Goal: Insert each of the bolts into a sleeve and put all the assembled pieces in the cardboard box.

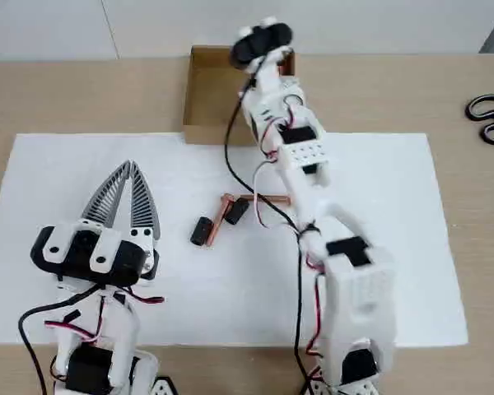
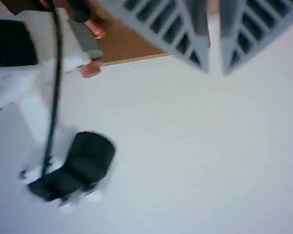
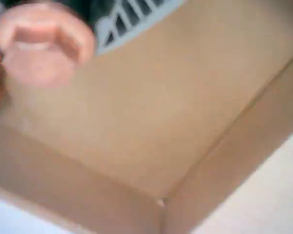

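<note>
We see the right pincer [image 3: 73,29] grasping a bolt [image 3: 39,48] over the cardboard box [image 1: 207,92] at twelve o'clock on the counter [image 1: 66,90]; the left pincer [image 1: 130,169], clenched empty, hovers at eight o'clock.

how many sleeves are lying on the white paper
2. One sleeve lies apart, left of the bolts; the other lies among them. More may be hidden in the box.

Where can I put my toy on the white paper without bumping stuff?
Best on the white paper, the wide bare part right of the right arm. Also the far-left corner between the cardboard box and left gripper. The middle is crowded with bolts and sleeves.
</note>
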You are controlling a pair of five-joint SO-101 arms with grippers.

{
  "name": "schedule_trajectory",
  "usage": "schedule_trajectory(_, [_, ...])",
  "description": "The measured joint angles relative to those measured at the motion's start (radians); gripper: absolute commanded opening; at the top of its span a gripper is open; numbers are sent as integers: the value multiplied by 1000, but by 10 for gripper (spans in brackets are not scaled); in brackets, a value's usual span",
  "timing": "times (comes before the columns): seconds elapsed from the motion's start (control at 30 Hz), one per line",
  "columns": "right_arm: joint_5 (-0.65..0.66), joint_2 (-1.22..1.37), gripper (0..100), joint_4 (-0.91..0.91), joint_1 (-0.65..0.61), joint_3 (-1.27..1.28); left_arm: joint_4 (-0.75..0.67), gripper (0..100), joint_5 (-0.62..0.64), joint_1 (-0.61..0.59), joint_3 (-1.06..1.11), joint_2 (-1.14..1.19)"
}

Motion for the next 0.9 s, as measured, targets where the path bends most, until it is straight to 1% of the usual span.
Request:
schedule_trajectory(0.13, [89, 173, 4, -3, -12, -203, 0, 6, 0, 0, 0, 0])
schedule_trajectory(0.3, [115, 342, 4, -3, -8, -382, 0, 6, 0, 0, 0, 0])
schedule_trajectory(0.43, [193, 442, 4, -3, -12, -468, 0, 6, 0, 0, 0, 0])
schedule_trajectory(0.63, [377, 557, 8, -12, -14, -605, 0, 6, 0, 0, 0, 0])
schedule_trajectory(0.73, [414, 594, 8, -12, -14, -649, 0, 6, 0, 0, 0, 0])
schedule_trajectory(0.9, [425, 609, 9, -12, -14, -678, 0, 6, 0, 0, 0, 0])
